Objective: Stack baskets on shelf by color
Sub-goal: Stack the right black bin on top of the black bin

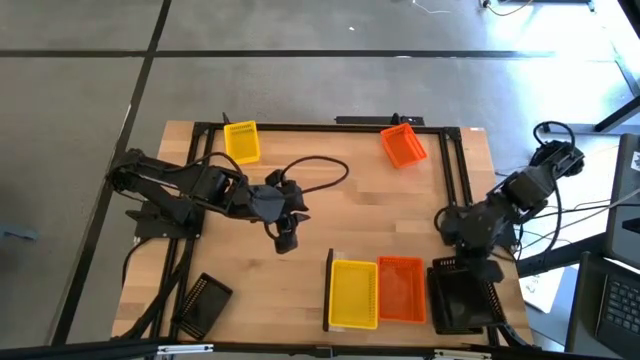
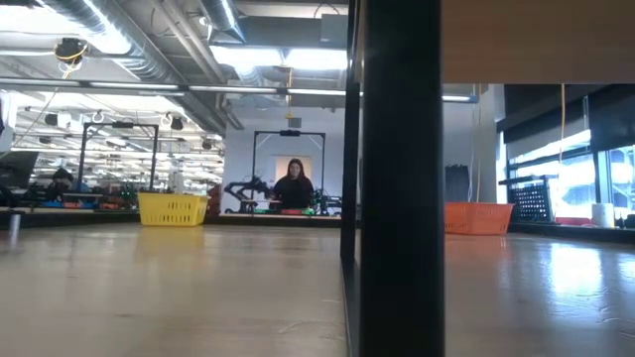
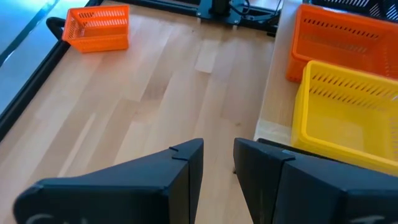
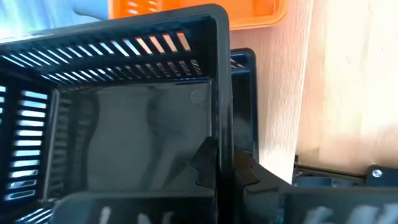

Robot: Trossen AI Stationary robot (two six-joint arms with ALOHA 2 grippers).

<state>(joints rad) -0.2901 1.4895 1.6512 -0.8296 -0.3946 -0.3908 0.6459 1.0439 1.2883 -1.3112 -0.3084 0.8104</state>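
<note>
My right fingers [image 4: 224, 168] pinch the near wall of a black basket [image 4: 118, 118], holding it over a second black basket [image 4: 245, 93] that already sits at the shelf's end, beside the orange basket on the shelf [image 1: 401, 289] and the yellow basket on the shelf [image 1: 353, 294]; the held one looks skewed against the one beneath, its corner overhanging, so a release here could leave it perched on the lower rim instead of nested, or tip it against the orange wall just beyond my fingertips; the grip is on one thin wall only, and a twist could let the mesh slip. My left fingers [image 3: 217, 158], narrowly parted and carrying nothing, hover above the bare surface [image 1: 380, 215]; the shelf [image 3: 273, 127] edge lies just ahead of them, and a careless sweep could nudge the yellow stack. Still unsorted: a loose orange basket [image 1: 404, 146] and a loose yellow basket [image 1: 241, 141] at the far edge, a loose black basket [image 1: 203, 303] well behind my left fingers.
</note>
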